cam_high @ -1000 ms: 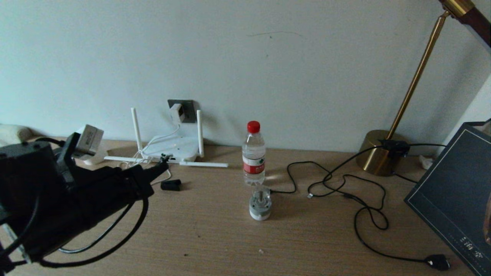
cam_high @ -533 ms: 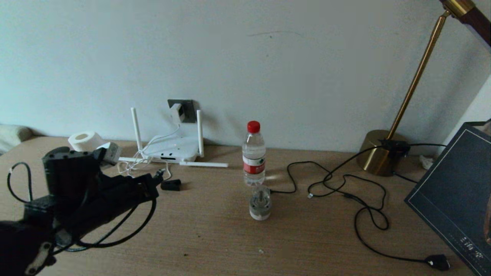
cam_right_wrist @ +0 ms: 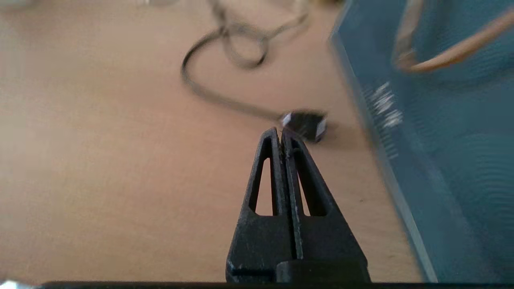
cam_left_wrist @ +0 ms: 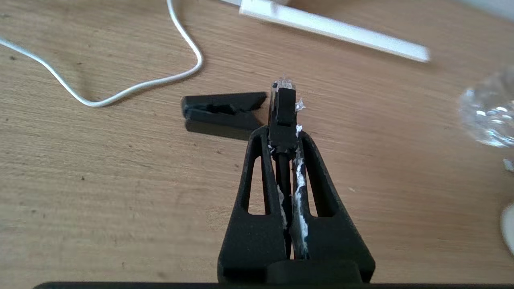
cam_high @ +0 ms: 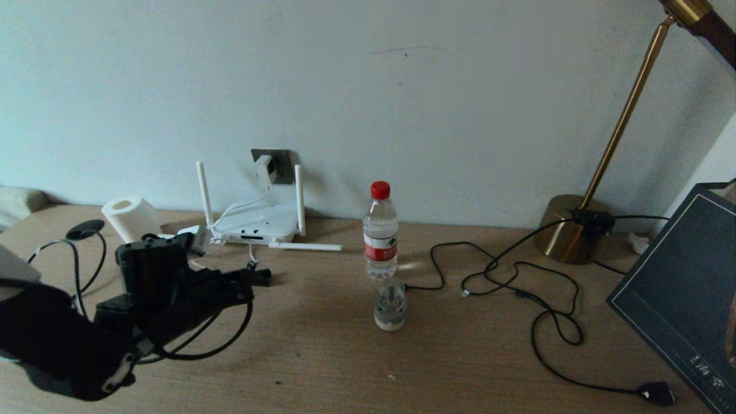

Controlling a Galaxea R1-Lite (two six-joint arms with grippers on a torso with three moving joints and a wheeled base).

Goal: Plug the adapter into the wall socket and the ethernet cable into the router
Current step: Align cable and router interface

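Observation:
My left gripper (cam_high: pixel 248 275) hangs low over the table in front of the router (cam_high: pixel 261 221). It is shut on the black connector (cam_left_wrist: pixel 283 105) of the ethernet cable, whose clear tip pokes out past the fingertips (cam_left_wrist: pixel 261 134). The cable loops back to its round black disc (cam_high: pixel 84 230). The white adapter (cam_high: pixel 264 168) sits in the dark wall socket (cam_high: pixel 280 161), and its thin white cord (cam_left_wrist: pixel 120 90) runs down to the router. Only the right wrist view shows my right gripper (cam_right_wrist: pixel 281 132), shut with nothing in it, low over the table.
A small black oblong block (cam_left_wrist: pixel 223 110) lies just beside the held connector. Also on the table are a toilet roll (cam_high: pixel 129 218), a water bottle (cam_high: pixel 380 230), a small jar (cam_high: pixel 390 305), a brass lamp base (cam_high: pixel 569 230), a black cable with a chunky plug (cam_high: pixel 655 393) and a dark box (cam_high: pixel 684 287).
My left arm has dropped from near the camera and swung right, bringing the held connector down beside the black block. The toilet roll and cable disc have come into view.

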